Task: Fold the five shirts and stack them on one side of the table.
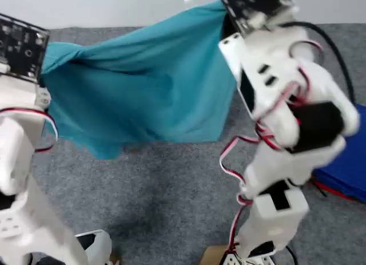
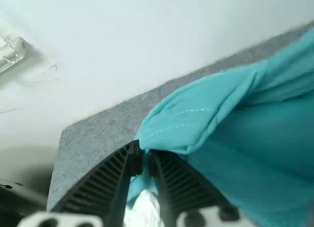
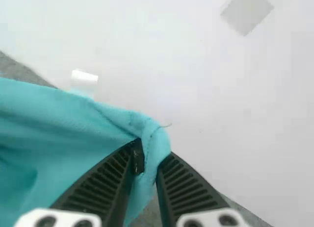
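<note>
Teal shirt (image 1: 143, 93) hangs stretched above the grey table (image 1: 171, 190). Wrist views show left gripper (image 2: 143, 158) and right gripper (image 3: 147, 161) each clamped on a corner. The high view shows blue cloth (image 1: 346, 173) beside the right arm.

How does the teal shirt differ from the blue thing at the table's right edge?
The teal shirt hangs spread between left gripper and right gripper; the blue thing lies on the table. The teal shirt is lighter; the blue thing is darker and partly behind an arm.
</note>
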`<control>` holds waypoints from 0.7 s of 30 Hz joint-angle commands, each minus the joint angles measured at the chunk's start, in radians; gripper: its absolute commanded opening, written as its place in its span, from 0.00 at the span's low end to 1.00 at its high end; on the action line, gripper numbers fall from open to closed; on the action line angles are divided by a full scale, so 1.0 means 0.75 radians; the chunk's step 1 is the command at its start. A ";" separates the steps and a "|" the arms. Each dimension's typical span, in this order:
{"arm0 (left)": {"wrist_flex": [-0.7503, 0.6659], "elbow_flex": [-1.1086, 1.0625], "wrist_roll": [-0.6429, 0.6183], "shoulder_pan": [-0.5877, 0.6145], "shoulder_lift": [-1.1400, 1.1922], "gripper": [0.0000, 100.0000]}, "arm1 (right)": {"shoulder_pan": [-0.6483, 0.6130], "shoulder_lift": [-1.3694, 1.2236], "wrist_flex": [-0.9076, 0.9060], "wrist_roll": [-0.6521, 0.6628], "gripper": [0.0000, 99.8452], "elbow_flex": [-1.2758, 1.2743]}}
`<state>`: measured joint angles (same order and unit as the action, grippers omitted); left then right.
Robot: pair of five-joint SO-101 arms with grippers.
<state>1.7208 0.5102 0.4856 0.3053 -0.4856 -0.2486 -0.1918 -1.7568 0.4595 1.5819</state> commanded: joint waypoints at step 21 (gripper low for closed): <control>0.041 -0.893 0.491 0.078 -0.025 0.16 | -0.132 0.275 0.169 0.000 0.01 -1.455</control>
<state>1.7346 -0.1527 0.8416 0.3437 -0.4933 -0.3406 0.0199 -1.6571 0.4580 0.4910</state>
